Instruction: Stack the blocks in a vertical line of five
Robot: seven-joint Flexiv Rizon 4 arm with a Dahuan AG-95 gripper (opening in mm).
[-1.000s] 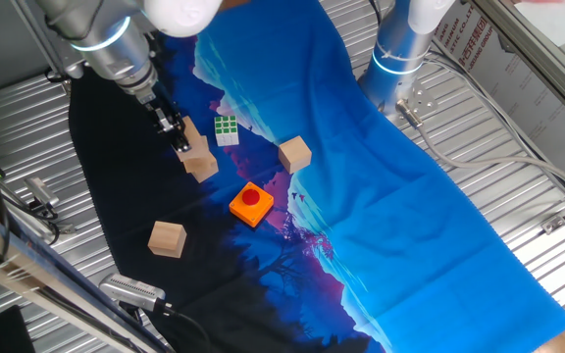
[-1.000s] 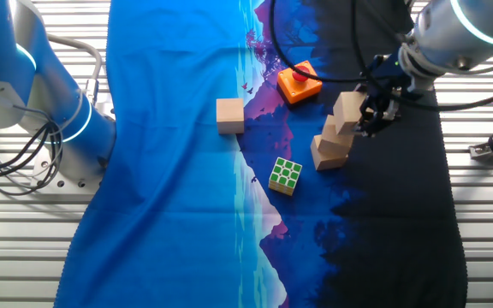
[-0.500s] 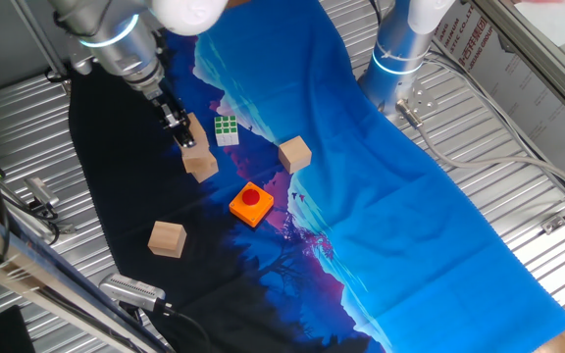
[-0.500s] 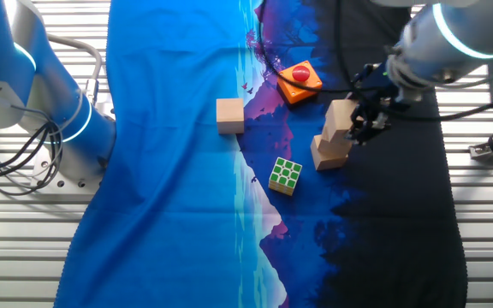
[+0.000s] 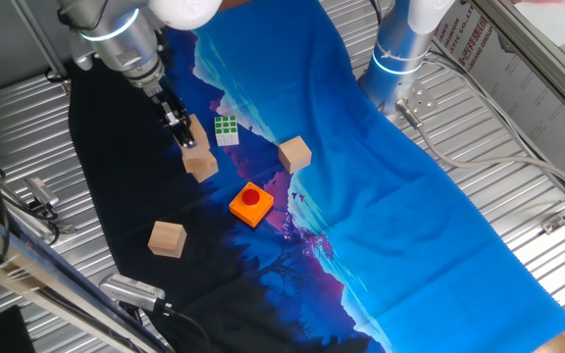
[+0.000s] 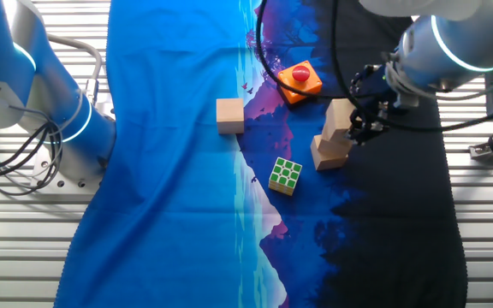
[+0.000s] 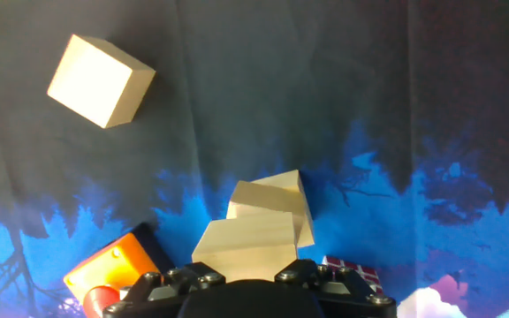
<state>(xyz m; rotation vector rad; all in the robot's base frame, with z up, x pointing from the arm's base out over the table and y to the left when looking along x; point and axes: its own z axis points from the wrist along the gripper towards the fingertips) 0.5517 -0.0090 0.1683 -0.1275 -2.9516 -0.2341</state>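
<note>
Five tan blocks were in sight. Two blocks sat stacked on the dark cloth, and the gripper was clamped on a third block right over them, a bit off-centre; couldn't tell if it was touching them. In the hand view the held block covered part of the lower two. A fourth block sat well apart on the dark cloth, and a fifth on the blue part. The orange button square and green-and-white puzzle cube sat near the stack.
</note>
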